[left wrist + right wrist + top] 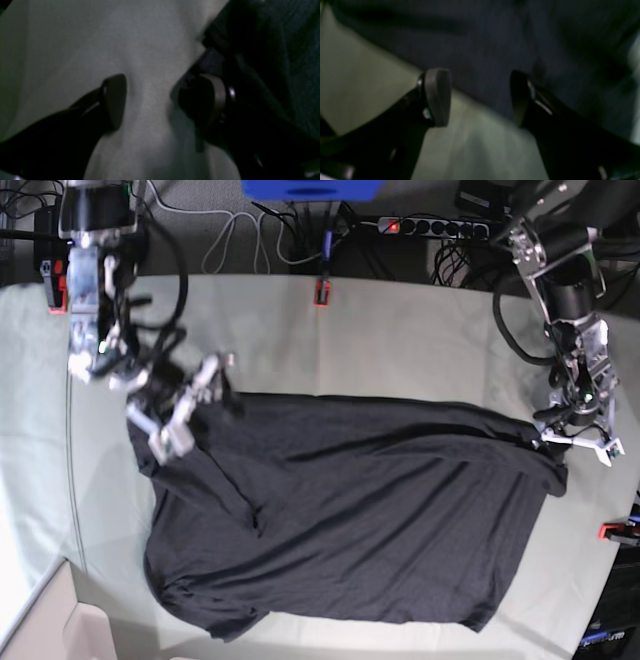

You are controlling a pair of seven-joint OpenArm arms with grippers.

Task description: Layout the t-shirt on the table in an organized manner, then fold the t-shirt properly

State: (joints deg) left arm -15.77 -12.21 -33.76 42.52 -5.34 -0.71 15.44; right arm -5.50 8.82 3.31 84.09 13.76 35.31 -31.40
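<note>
The black t-shirt [340, 515] lies spread, slightly rumpled, across my pale grey-green counter [400, 340]. My left hand [580, 442] at one shirt corner and right hand [180, 405] at the opposite corner both stand released, grasping nothing. Wrist views are dim and blurred; any print is unseen.

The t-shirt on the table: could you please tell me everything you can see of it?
The t-shirt is dark charcoal, soft and matte, like cotton. It lies spread and mostly flat on the pale green table, with diagonal wrinkles and a bunched lower left corner. No print shows. The right gripper stands open at its upper left edge, one finger over the cloth. The left gripper stands open by its right corner; whether either touches the fabric cannot be told.
</note>
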